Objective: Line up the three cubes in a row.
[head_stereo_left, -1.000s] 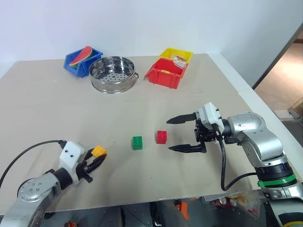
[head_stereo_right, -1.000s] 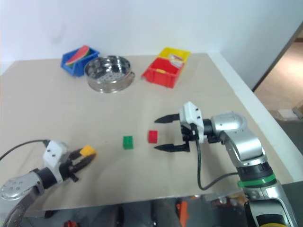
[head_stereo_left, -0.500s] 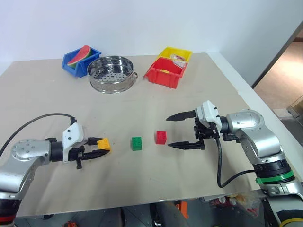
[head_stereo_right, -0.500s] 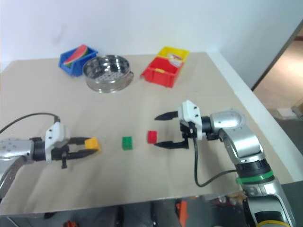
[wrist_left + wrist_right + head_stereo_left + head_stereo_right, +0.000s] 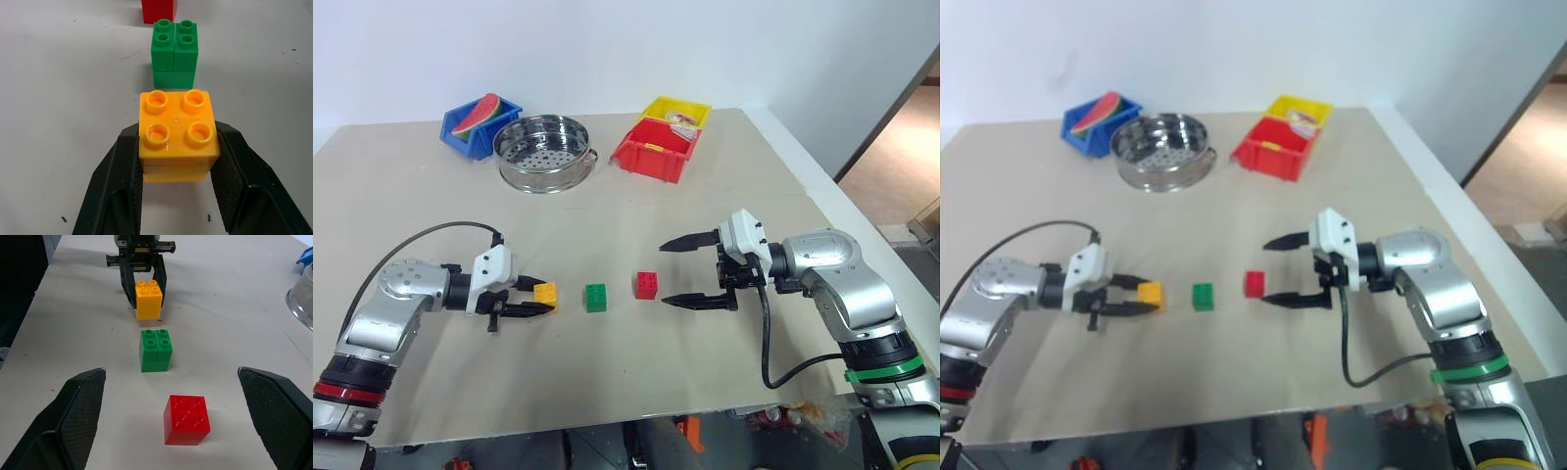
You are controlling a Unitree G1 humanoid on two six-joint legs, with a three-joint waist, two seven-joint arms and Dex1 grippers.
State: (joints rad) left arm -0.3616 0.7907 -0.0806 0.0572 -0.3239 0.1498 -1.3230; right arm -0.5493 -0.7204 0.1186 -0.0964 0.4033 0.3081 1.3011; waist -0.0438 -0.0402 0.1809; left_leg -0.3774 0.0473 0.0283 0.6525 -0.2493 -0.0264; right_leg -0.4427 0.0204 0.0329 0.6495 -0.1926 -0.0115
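Three cubes (image 5: 596, 297) sit on a beige table (image 5: 411, 196) by a white wall (image 5: 607, 49).

Left pincer (image 5: 540, 300) clamped (right pincer (image 5: 674, 274) spread).

No readable text, labels, brands, numbers or signs were seen anywhere, none on the blocks, bins, metal pot or table
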